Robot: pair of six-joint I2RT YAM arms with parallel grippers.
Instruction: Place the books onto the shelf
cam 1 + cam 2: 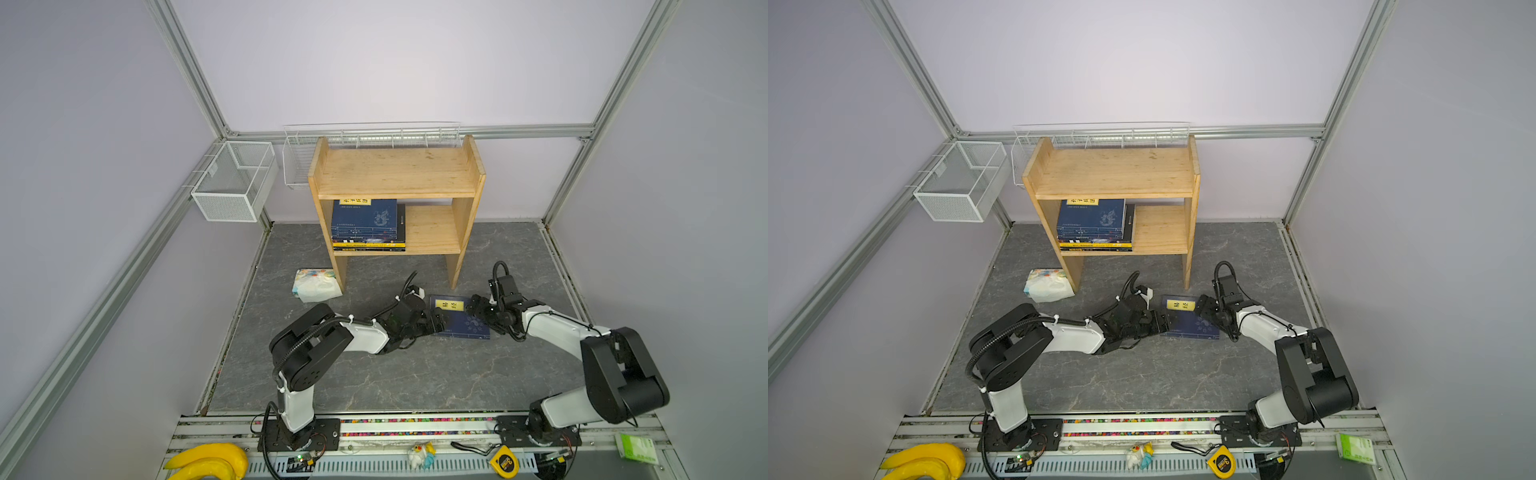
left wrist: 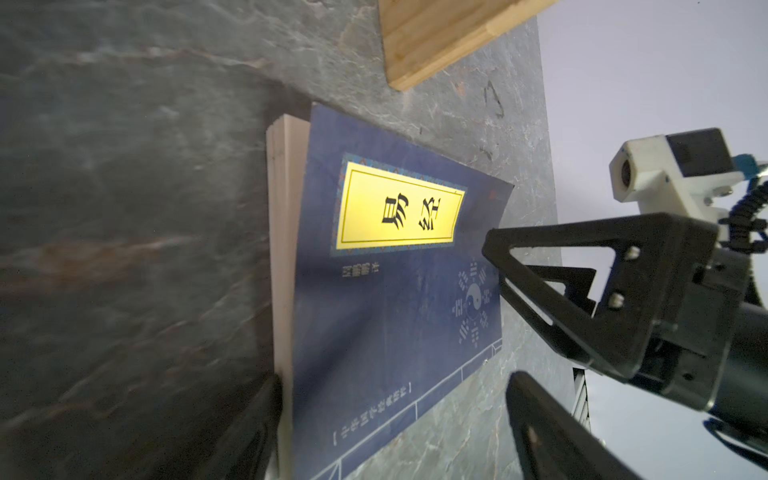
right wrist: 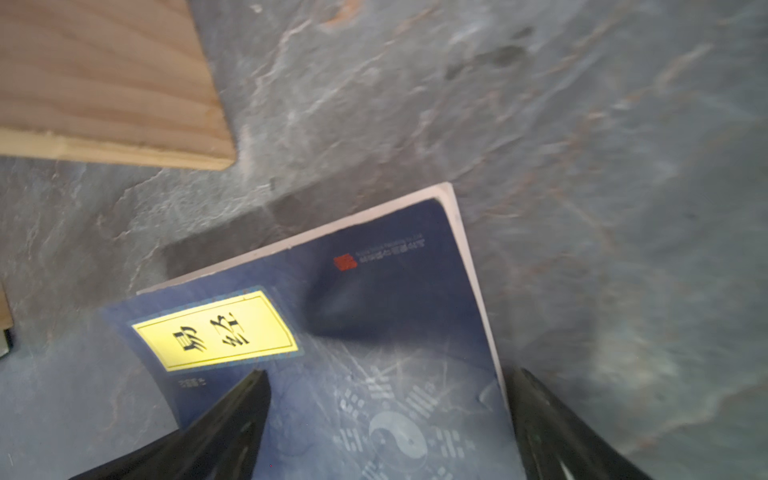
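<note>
Lying flat on the counter [image 1: 374,374] before the shelf [image 1: 399,174], a navy book [image 1: 461,322] sits between both arms; the left fingers [image 2: 257,428] gape wide at its left edge, the right fingers [image 3: 232,415] equally wide, one tip over its cover.

**Robot body, both top views and the left wrist view.** The left arm [image 1: 365,337] and the right arm [image 1: 548,328] are built alike, with glossy white shell links set between bulky matte-black joint housings [image 1: 311,349]. A black ribbed cable conduit [image 1: 299,339], bound by white cable ties [image 1: 351,319], follows the left arm. A thinner black cable [image 1: 496,268] loops at the right wrist. Each arm stands on a black bolted base plate [image 1: 330,430]. The right arm's black triangular openwork fingers [image 2: 561,236] carry silver screws [image 2: 632,252]. Beside them sits a white-housed wrist camera [image 2: 656,166].
</note>
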